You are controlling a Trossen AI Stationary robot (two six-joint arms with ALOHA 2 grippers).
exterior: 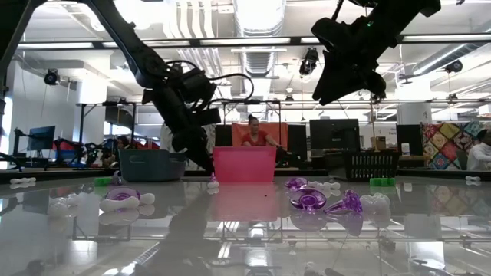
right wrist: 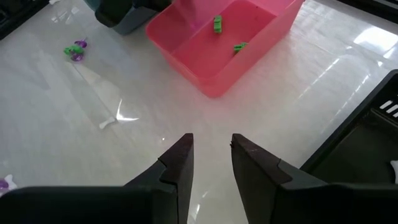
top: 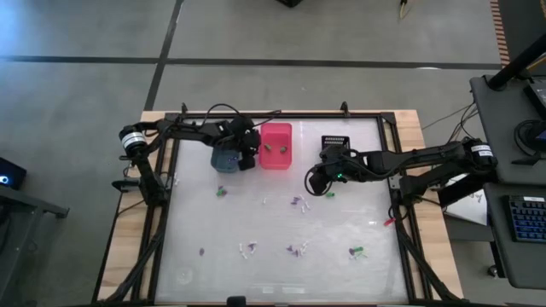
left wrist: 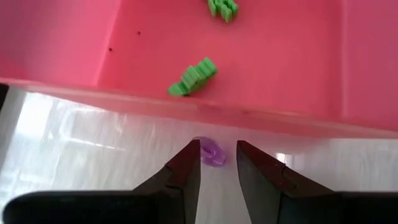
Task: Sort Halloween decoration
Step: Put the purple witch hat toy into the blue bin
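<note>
Halloween trinkets in purple, green and white lie scattered on the table point(top: 205, 222), among them a purple one point(top: 297, 202) and a green one point(top: 357, 251). Two green pieces point(left wrist: 193, 78) lie inside the pink bin point(top: 275, 145). My left gripper point(left wrist: 216, 149) points down at the table beside the pink bin's wall point(left wrist: 186, 106), slightly open. A small purple trinket point(left wrist: 213, 155) lies on the table at its fingertips. My right gripper point(right wrist: 211, 143) hangs open and empty high above the table, between the pink bin and the black bin point(top: 335, 142). My left gripper comes slanting down from above, and its two fingertips point(left wrist: 191, 152) stand on either side of the purple trinket, which lies on the table. Whether a finger touches it, I cannot tell.
A blue-grey bin point(top: 226, 158) stands left of the pink bin, right under my left arm. The table's near half holds only small trinkets. A person sits in the room beyond the table point(exterior: 253, 134).
</note>
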